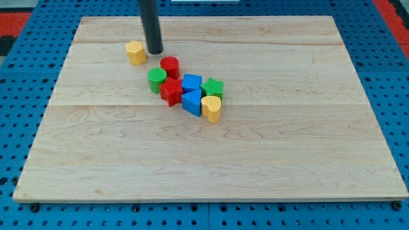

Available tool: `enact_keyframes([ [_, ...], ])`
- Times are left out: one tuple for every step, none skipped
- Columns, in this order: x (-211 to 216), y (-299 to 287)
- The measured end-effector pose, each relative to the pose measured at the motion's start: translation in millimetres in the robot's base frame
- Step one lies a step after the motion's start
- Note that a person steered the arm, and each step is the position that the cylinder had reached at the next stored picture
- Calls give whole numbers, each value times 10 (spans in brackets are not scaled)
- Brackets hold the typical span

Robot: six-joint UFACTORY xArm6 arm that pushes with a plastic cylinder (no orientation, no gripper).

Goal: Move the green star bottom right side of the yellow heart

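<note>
Our tip (155,52) sits bare on the board (307,160), holding nothing since it is only a rod end, and it touches no block: it stands just to the view's right of the yellow hexagon (135,52) and above and to the left of the red cylinder (169,66), well apart from the green star (213,87). Taking the yellow heart (211,108) as our landmark, the star lies just above it toward the view's top, touching or nearly so. The blue cube (191,83) is up and to the left of the heart, hard against the star's left side; the blue triangle (191,101) is right beside the heart on its left; the red star (170,91) lies farther left, and the green cylinder (156,80) farther still. We judge the green star to be small, light and rigid, so it should slide readily on the smooth wood, but its points and notches give uneven faces, and an off-centre push would likely spin it or let it slip off our tip. We cannot lift it, only shove it, so we would want to meet it squarely, near the middle of its upper left side. That side is crowded by the blue cube, so we think the approach is tight. The goal spot, below and to the right of the heart, is free of blocks.
</note>
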State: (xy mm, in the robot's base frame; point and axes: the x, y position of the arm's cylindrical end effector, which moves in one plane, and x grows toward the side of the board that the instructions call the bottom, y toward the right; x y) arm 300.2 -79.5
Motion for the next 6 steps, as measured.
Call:
enact_keyframes([
  [44, 761],
  [378, 797],
  [794, 506],
  [916, 400],
  [976, 900],
  [1226, 1152],
])
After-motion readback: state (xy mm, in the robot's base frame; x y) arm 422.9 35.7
